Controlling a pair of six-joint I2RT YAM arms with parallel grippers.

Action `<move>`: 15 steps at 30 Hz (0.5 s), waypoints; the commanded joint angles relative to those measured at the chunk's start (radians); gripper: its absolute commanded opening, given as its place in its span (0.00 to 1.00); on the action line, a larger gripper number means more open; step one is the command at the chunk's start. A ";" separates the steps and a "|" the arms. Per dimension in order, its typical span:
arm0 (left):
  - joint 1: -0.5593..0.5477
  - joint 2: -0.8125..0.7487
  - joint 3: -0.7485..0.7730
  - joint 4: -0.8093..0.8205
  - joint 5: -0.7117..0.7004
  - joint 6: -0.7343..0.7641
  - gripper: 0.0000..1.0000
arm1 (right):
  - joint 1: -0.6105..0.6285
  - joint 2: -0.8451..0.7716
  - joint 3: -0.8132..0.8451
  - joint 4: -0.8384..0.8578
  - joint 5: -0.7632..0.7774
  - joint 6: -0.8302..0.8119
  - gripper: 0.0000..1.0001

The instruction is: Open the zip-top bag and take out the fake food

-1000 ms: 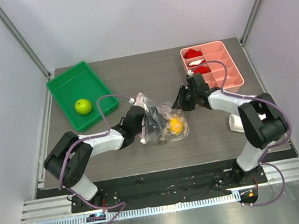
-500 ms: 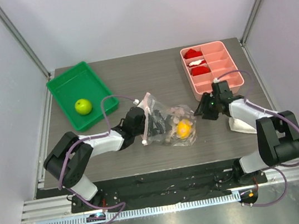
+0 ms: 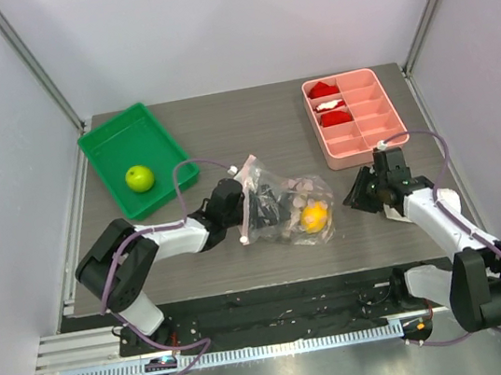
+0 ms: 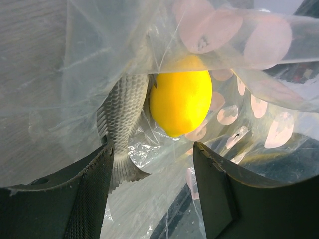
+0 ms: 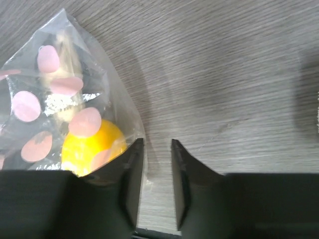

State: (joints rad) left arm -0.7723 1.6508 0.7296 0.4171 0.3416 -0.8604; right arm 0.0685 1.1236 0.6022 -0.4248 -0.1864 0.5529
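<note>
The clear zip-top bag [image 3: 283, 200] lies at the table's middle, its pink zip strip [image 3: 248, 170] at the left end. The yellow-orange fruit [image 3: 312, 218] sits inside it, near the right end. It also shows in the left wrist view [image 4: 180, 99] and the right wrist view [image 5: 92, 145]. The lime green fruit [image 3: 140, 178] lies in the green tray [image 3: 161, 142]. My left gripper [image 3: 254, 208] is at the bag's mouth, jaws wide apart with bag plastic [image 4: 99, 59] between them. My right gripper [image 3: 359, 199] is just right of the bag [image 5: 65, 74], jaws narrowly apart and empty.
A pink compartment tray [image 3: 383, 125] holding red-and-white toy pieces [image 3: 323, 92] stands at the back right. The green tray stands at the back left. Side walls close in the table on both sides.
My right gripper has drawn back from the bag to the right and nearer the front. The bag and yellow-orange fruit shifted right. My left gripper has stayed in place.
</note>
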 commanded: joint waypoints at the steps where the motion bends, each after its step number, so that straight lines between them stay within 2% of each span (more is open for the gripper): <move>1: -0.008 0.013 0.025 0.048 0.042 0.003 0.64 | -0.007 -0.035 -0.022 -0.022 -0.066 0.028 0.30; 5: -0.030 0.047 0.057 0.054 0.045 -0.005 0.65 | -0.003 -0.016 -0.122 0.184 -0.166 0.058 0.32; 8: -0.047 0.086 0.088 0.058 0.051 -0.012 0.66 | 0.039 0.045 -0.137 0.318 -0.215 0.081 0.32; 11: -0.067 0.104 0.099 0.081 0.042 -0.014 0.68 | 0.105 0.084 -0.131 0.409 -0.235 0.136 0.32; 15: -0.078 0.107 0.094 0.118 0.017 -0.025 0.70 | 0.165 0.128 -0.088 0.417 -0.205 0.124 0.32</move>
State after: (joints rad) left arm -0.8364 1.7569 0.7982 0.4469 0.3672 -0.8730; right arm 0.1841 1.2243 0.4606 -0.1326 -0.3660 0.6537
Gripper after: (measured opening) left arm 0.694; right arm 0.321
